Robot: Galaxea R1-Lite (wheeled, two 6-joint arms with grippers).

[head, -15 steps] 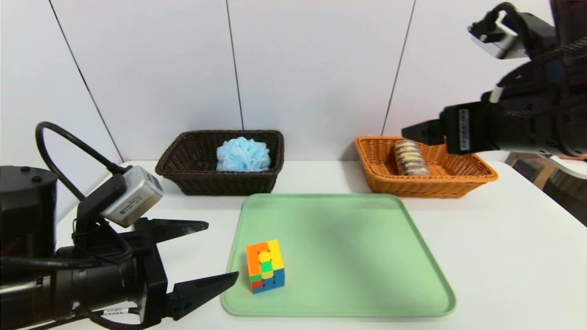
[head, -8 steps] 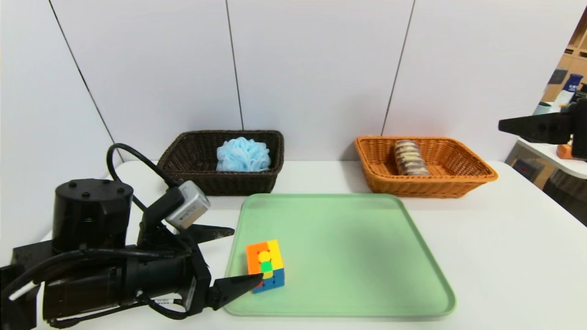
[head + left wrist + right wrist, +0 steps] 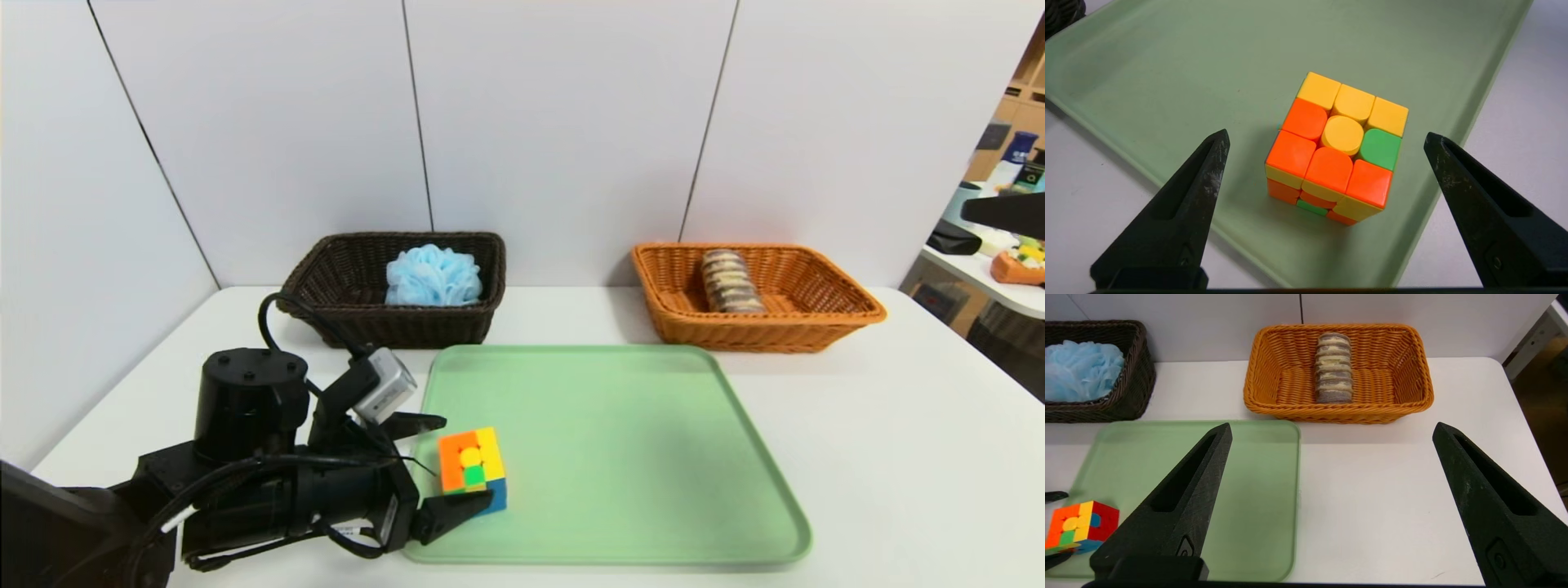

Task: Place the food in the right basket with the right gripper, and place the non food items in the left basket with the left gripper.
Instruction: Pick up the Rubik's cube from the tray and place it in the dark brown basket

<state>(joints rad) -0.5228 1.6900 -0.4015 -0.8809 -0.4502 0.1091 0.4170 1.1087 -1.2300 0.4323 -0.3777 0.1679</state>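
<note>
Black and pointed, the left gripper (image 3: pixel 457 474) sits low in the lower left of the frame with its jaws spread wide on either side of the puzzle cube (image 3: pixel 472 472), which is not yet clasped and stands on the green tray (image 3: pixel 620 457). By my judgement two of three items are sorted: one blue puff (image 3: pixel 433 276) lies in the left basket (image 3: pixel 326 314) at upper left, one striped roll (image 3: pixel 731 280) in the right basket (image 3: pixel 816 322) at upper right, leaving one cube. Off at the right edge, the right gripper (image 3: pixel 1331 506) hangs gaping and empty.

Black left claw (image 3: pixel 441 472) with pointed fingers, looped cable, perhaps silver camera
</note>
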